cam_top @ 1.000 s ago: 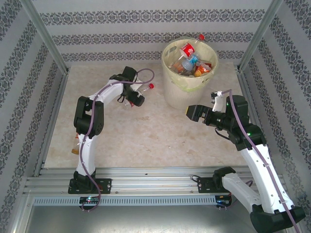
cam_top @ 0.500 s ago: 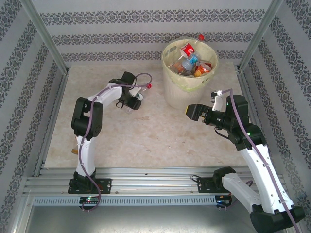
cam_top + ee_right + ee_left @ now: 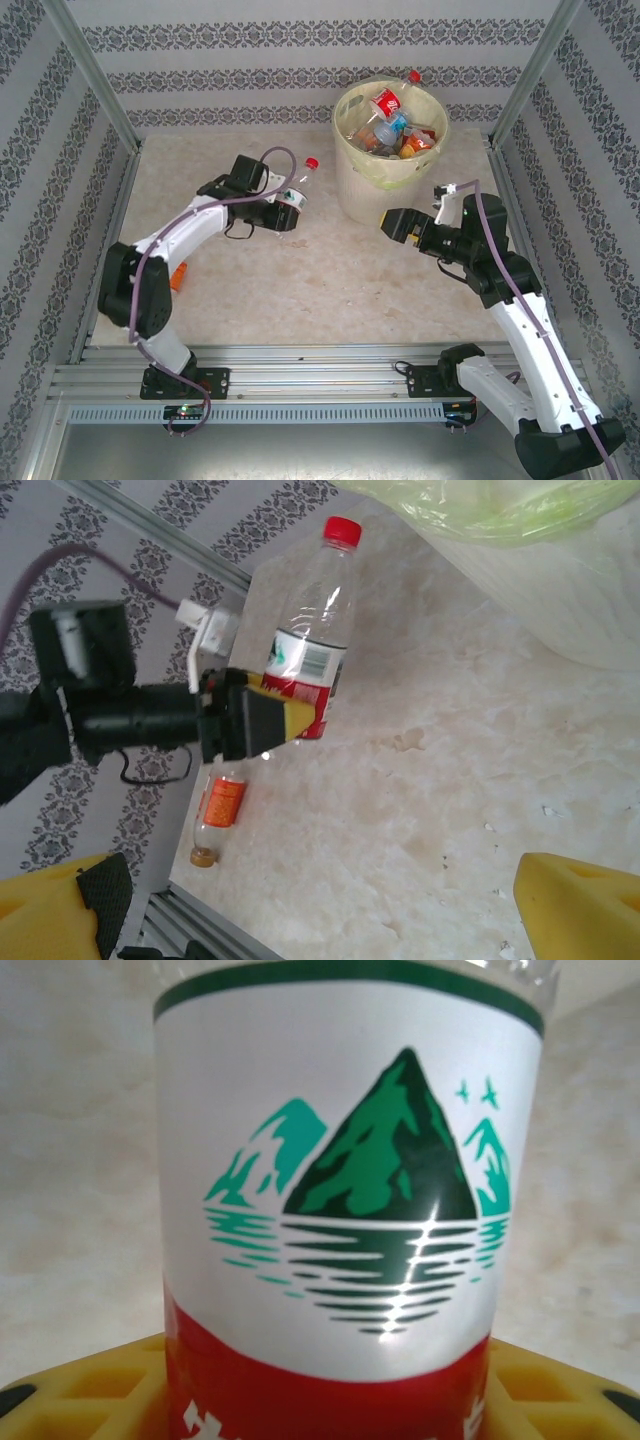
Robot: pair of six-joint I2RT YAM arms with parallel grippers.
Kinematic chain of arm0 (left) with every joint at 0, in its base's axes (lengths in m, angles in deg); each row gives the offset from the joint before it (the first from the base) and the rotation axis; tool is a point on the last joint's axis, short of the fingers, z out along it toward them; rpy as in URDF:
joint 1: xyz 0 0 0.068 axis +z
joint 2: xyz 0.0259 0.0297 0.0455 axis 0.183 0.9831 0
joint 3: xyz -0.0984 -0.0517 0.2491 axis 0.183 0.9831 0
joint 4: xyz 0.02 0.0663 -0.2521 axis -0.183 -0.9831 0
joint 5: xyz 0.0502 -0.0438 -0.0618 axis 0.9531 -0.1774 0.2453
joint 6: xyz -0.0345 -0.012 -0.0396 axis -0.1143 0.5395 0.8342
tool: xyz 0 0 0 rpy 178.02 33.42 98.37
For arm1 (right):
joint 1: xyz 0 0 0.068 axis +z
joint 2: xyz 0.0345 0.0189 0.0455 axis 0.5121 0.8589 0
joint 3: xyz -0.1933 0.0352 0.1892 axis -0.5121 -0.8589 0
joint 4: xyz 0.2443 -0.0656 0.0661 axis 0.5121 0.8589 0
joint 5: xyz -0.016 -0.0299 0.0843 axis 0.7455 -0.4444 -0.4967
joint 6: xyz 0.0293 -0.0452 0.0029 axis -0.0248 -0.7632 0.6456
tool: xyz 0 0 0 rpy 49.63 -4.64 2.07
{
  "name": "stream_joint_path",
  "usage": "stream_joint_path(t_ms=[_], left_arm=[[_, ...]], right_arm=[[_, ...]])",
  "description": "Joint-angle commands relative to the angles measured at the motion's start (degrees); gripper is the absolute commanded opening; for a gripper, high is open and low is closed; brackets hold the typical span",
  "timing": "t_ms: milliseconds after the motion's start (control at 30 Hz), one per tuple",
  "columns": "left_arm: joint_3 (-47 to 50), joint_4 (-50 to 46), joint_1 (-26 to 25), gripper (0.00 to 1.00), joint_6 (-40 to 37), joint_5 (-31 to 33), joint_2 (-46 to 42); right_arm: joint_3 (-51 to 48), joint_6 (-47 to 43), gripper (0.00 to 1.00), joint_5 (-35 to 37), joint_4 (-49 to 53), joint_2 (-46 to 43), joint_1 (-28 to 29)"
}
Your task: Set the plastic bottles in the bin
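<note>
My left gripper is shut on a clear plastic bottle with a red cap and a white, green and red label, held off the table left of the bin. In the left wrist view the label sits between my yellow fingers. The right wrist view shows the same bottle held in the left gripper. The pale-yellow bin holds several bottles. My right gripper hangs open and empty right of the bin's base. An orange-labelled bottle lies near the left wall.
The orange-labelled bottle lies close to the front rail by the left wall. The bin wall and its bag stand at the top right of the right wrist view. Patterned walls and metal posts enclose the table.
My left gripper has shut on the red-capped bottle and raised it upright. The left arm's elbow swung left and uncovered the orange-labelled bottle. The right arm has barely moved.
</note>
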Motion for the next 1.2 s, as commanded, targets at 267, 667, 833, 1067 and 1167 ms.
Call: stream_joint_path(t_ms=[267,667,833,1067,1167], left_arm=[[16.3,27.5,-11.5,0.56,25.4,-6.8,-17.2],[17.7,37.0,-20.4,0.60,32.4,-7.4,-19.9],[15.8,35.7,-21.9,0.60,31.3,-7.3,-19.2],[15.1,36.1,-22.9,0.71,30.6,-7.5,-19.4],[14.8,34.6,-23.1,0.97,29.5,-5.9,-19.8]], right_arm=[[1.8,2.8,0.98,-1.4,-8.2,7.1,6.0],[7.3,2.3,0.98,1.3,-10.2,15.2,13.5],[8.8,1.8,0.88,1.9,-9.4,16.4,14.5],[9.3,1.2,0.60,3.1,-8.0,15.4,14.7],[10.2,0.2,0.51,4.9,-6.3,14.7,14.6]])
